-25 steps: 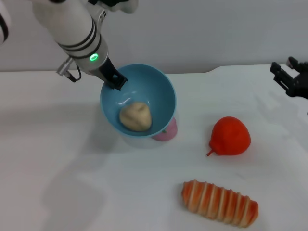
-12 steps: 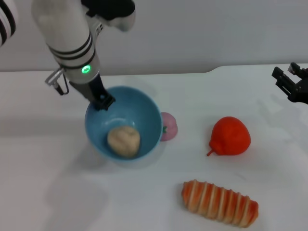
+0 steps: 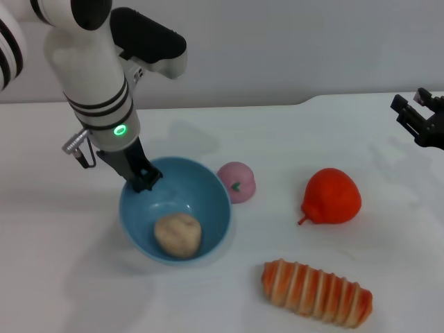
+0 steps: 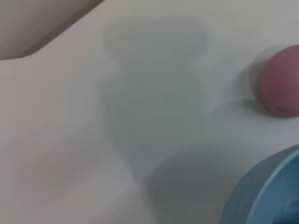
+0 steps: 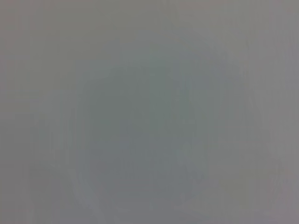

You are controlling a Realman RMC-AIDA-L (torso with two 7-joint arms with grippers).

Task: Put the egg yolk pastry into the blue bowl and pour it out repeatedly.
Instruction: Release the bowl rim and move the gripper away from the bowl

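Egg yolk pastry (image 3: 177, 235): a small, pale beige, matte lump lying loose on the floor of the blue bowl (image 3: 211, 208), slightly toward the near wall and not touching the rim. The bowl sits low over the white table (image 3: 62, 277), roughly level with its mouth up; whether its base is fully set down cannot be told from the head view. The left gripper (image 3: 143, 179) is clamped on the far rim of the bowl, one finger inside the wall and one outside, with the arm reaching down from above. The right gripper (image 3: 421, 119) is parked well apart at the table's right edge, its fingers apart and empty.

Handling, as a judgement: the pastry looks light and dry, probably soft or crumbly at the surface, and free to roll or slide on the glossy inside of the bowl (nothing holds it in place). A slow tilt should therefore let it tumble toward the lowered lip. The bowl looks rigid and smooth, so a pinch on its thin rim is the natural hold, though a one-point grip may let it swing.

Nearby: a pink ball (image 3: 237, 182) just beside the bowl's right side, a red fruit (image 3: 333, 196) farther right, and a striped bread loaf (image 3: 316, 293) near the front edge.
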